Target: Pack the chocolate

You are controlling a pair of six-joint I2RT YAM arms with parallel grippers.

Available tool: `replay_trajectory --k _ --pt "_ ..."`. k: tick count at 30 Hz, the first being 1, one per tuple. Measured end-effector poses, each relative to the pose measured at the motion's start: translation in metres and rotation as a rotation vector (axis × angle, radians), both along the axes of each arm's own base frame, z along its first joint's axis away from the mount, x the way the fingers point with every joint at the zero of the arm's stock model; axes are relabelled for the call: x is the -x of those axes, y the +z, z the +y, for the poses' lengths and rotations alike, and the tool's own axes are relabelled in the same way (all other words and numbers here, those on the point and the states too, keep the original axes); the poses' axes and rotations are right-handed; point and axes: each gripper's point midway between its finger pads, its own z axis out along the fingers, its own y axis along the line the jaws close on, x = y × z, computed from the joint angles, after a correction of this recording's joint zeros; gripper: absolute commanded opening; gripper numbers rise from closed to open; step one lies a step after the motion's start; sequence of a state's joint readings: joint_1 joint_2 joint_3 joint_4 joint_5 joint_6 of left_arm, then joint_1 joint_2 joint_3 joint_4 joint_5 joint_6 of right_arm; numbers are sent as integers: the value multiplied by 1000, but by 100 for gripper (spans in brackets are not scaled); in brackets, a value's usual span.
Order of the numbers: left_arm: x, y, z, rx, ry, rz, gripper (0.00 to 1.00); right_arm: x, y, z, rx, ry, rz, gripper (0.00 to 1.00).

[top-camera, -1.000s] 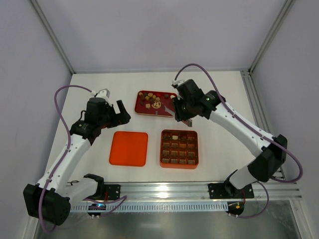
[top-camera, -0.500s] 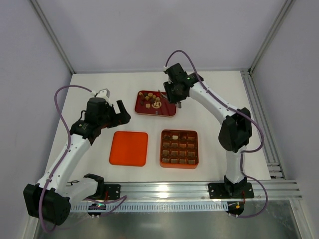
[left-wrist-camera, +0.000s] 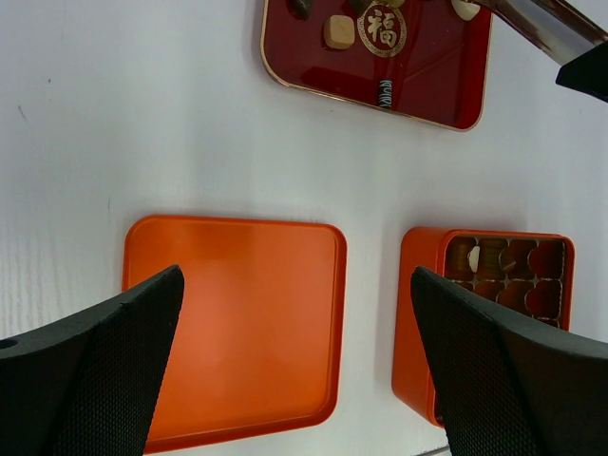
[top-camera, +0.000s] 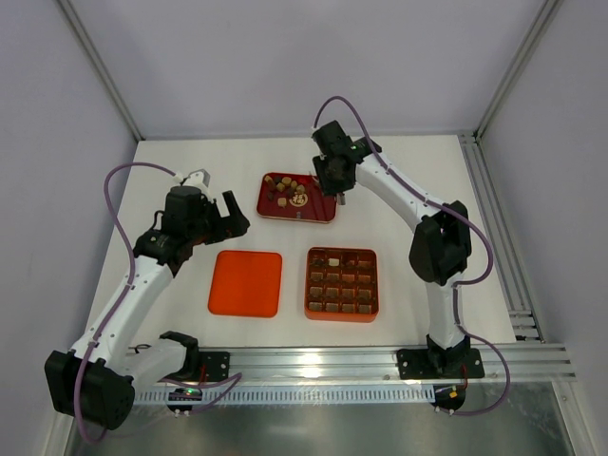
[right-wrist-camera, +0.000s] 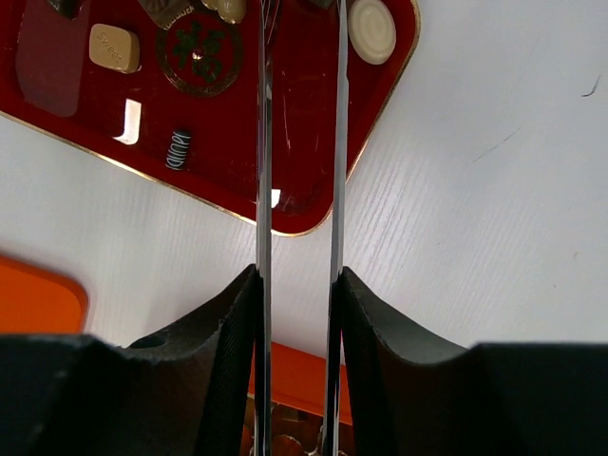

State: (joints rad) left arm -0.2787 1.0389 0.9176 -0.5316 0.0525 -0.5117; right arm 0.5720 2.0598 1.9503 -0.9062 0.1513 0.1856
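Observation:
Chocolate pieces [top-camera: 289, 191], brown, tan and cream, lie in a red tray [top-camera: 320, 211]. More chocolate fills cells of the orange gridded box [top-camera: 342, 283]. My right gripper [top-camera: 333, 183] hangs over the tray's right end, shut on thin metal tweezers [right-wrist-camera: 263, 142]. The tweezers' two arms stand apart and reach past a cream round piece [right-wrist-camera: 370, 28]; their tips are out of view. A tan square piece [right-wrist-camera: 114, 47] lies further left. My left gripper [left-wrist-camera: 294, 294] hovers open above the flat orange lid [left-wrist-camera: 237, 313] with nothing between its fingers [left-wrist-camera: 95, 370].
The lid [top-camera: 246, 282] lies just left of the box, with a narrow strip of white table between them. A small striped piece [right-wrist-camera: 178, 149] sits near the tray's near rim. Grey walls and metal rails enclose the table.
My right arm has swung from above the orange box back over the red tray, still gripping the tweezers. The left arm has not moved.

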Motion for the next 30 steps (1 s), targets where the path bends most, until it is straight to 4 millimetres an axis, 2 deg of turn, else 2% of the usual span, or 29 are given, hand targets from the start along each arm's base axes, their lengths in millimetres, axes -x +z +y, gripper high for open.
replay_trajectory --k 9,23,30 --pt "0 0 0 1 -1 1 100 -1 -1 -2 8 -10 -3 39" --pt "0 -2 0 -1 -1 7 100 -2 -23 -1 31 -13 37 38" --pt "0 -2 0 -1 -2 7 100 -2 -23 -1 29 -15 38 34"
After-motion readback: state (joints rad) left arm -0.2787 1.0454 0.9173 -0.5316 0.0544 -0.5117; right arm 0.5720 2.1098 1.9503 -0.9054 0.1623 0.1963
